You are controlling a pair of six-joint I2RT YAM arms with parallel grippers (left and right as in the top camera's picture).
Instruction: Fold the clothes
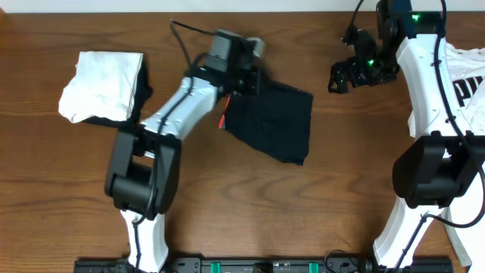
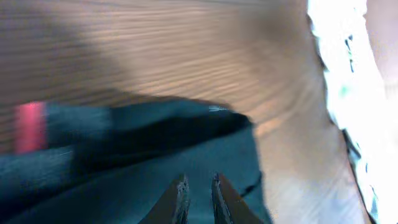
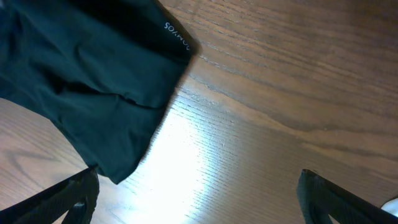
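Overhead: black garment [image 1: 273, 121] lies flat on the wooden table [image 1: 303, 205], just off centre toward 1 o'clock, roughly four-sided, with a small red tag [image 1: 222, 121] at its 9 o'clock edge. The left gripper [image 1: 245, 82] sits over the garment's 11 o'clock corner. In the left wrist view its fingers [image 2: 180, 198] are drawn nearly together, a narrow slit between them, tips above the dark fabric and not yet pinching it; a raised fold runs across the cloth ahead of the tips, and the view is blurred. The right gripper [image 1: 338, 78] hangs over bare wood at 3 o'clock of the garment, apart from it. In the right wrist view its fingers [image 3: 68, 198] are spread wide with only table between them; the garment's corner, with small white lettering [image 3: 177, 36] on the hem, lies toward 10 o'clock. A white folded cloth [image 1: 102, 83] rests on a dark piece at 10 o'clock of the table. A white printed shirt [image 1: 470, 83] lies at the 3 o'clock edge, partly under the right arm.
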